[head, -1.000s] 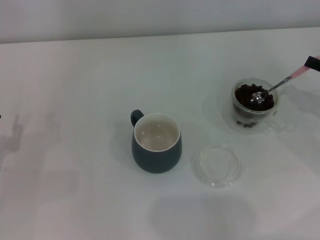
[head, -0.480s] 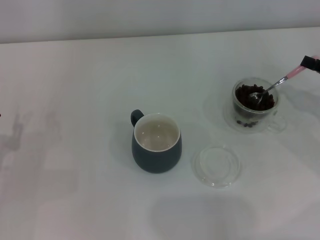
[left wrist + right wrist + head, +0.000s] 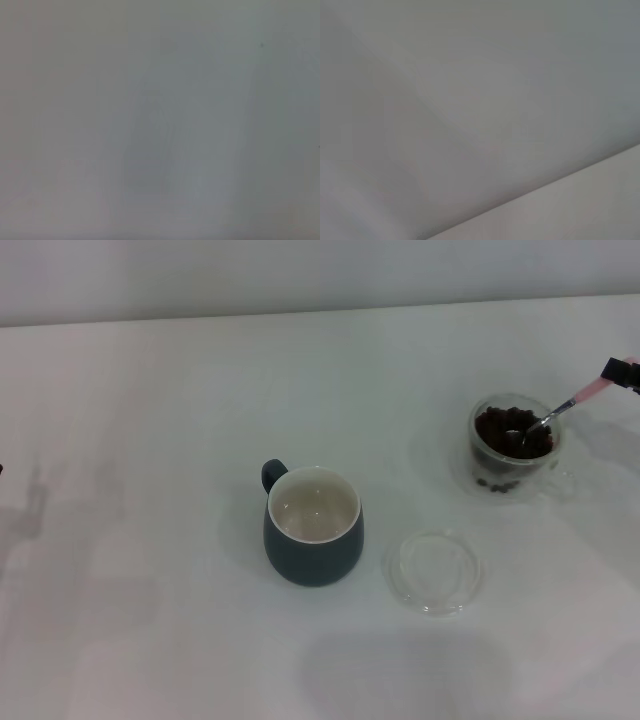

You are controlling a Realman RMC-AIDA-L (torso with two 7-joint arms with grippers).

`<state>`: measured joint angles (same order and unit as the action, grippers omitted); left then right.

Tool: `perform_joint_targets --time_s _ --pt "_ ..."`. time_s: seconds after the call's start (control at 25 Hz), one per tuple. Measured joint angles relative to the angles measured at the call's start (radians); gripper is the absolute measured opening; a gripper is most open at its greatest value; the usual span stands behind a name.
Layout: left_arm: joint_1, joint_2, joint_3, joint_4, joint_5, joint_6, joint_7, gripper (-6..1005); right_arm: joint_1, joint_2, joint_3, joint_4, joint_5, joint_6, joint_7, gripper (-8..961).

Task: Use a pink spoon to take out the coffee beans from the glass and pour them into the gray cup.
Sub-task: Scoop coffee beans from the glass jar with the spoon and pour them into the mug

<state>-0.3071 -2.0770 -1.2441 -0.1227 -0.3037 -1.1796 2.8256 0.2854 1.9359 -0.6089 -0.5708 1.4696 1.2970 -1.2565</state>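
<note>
Here the right gripper (image 3: 625, 371) is reaching in at the right edge of the head view and pinching the far end of the pink spoon (image 3: 560, 406) by its pale handle, so the long shaft is slanting down toward the work and the metal bowl is sitting in the coffee beans (image 3: 512, 433). Gripping so far back is probably keeping the claw clear of the rim of the glass (image 3: 515, 446), which is standing at the right on the white table (image 3: 150, 390). The gray cup (image 3: 312, 525) is waiting well apart, near the middle, upright with its cream inside showing no beans, so no scoop is looking delivered yet. A flat clear glass dish (image 3: 434, 571) is lying just beside the cup. The left gripper is not appearing in any view.
</note>
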Motion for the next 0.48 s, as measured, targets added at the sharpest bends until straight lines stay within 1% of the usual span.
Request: perform_joint_targets --time_s 0.2,0.48 --pt "-0.002 0.000 0.000 0.000 0.000 0.001 0.000 540 0.000 0.001 0.000 0.002 0.000 -0.027 0.053 141" --pt "-0.004 0.000 0.000 0.000 0.000 0.013 0.000 540 0.000 0.002 0.005 0.002 0.000 -0.032 0.115 141"
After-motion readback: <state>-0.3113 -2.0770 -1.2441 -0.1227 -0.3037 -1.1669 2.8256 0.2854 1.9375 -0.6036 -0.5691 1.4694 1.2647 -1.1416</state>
